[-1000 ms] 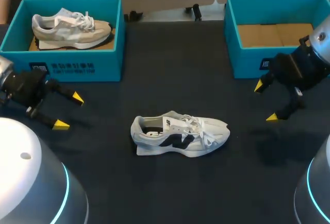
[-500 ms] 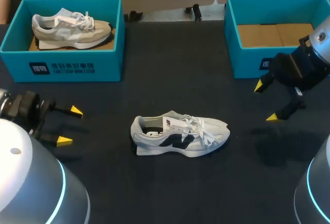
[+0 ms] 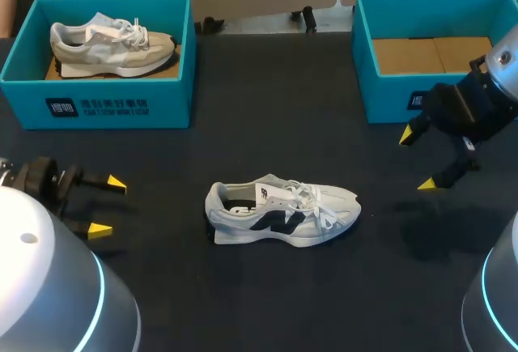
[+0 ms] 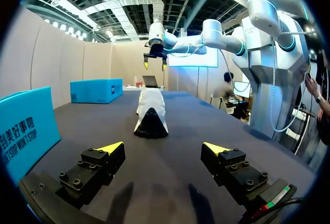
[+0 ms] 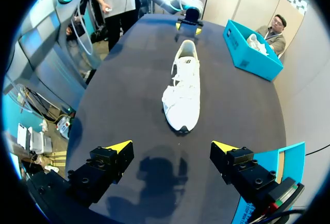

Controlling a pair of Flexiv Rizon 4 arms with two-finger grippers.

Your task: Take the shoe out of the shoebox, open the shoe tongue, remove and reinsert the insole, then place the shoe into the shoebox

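shoe (image 3: 282,213) mid-table, left shoebox (image 3: 97,105), right shoebox (image 3: 388,97) well apart

Count log, taken from beside the bench (image 3: 267,125).

Bench: one.

Shoes: two. One white shoe (image 3: 282,212) with a dark side marking lies on the bench surface. One beige shoe (image 3: 112,44) sits inside a box.

Shoeboxes: two, both teal. The left shoebox (image 3: 97,105) has one shoe in it. The right shoebox (image 3: 387,97) shows only its liner.

Brown cardboard liners: two, one per box. The right liner (image 3: 429,54) is in full sight; the left liner (image 3: 55,69) is mostly under the shoe.

Robot arms: two, the left arm (image 3: 40,178) and the right arm (image 3: 503,65).

Jaws: two sets, one per arm.

Yellow tips (image 3: 117,183): four, two per set.
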